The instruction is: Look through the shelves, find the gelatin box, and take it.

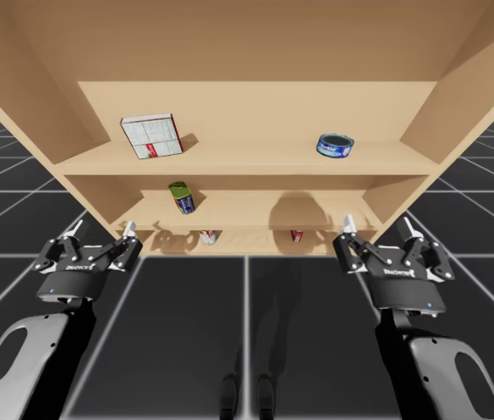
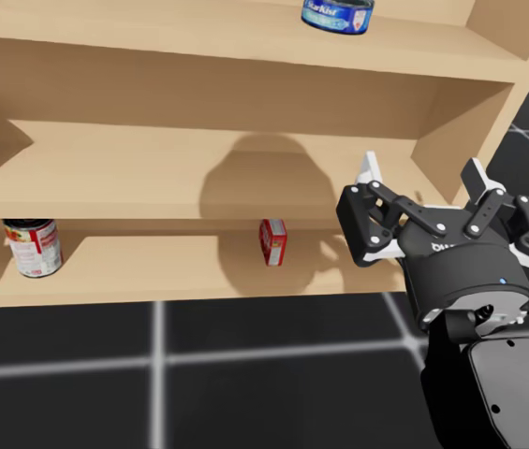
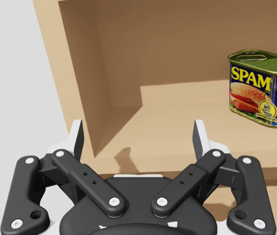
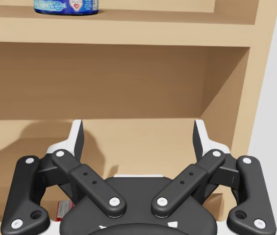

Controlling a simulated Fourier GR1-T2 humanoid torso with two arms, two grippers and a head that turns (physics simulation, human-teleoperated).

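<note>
My right gripper (image 2: 421,176), open and empty, faces the shelves (image 2: 198,173); reaching low for the small red box (image 2: 272,241), it could clip the board (image 2: 152,227) above.

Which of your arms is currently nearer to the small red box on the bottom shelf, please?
Right. My right arm is before the shelves, slightly right of the red box; my left arm is at their far left end.

The shelves (image 1: 247,159) are rendered in pale tan wood, the floor (image 1: 185,332) in black crossed by a light grid. In the high view, a white-and-red box (image 1: 151,136) is seen at 10 o'clock and a blue round can (image 1: 335,145) at 2 o'clock. A blue-and-yellow tin (image 3: 261,88) is topped green. A small red box (image 2: 272,242) is marked with white.
</note>
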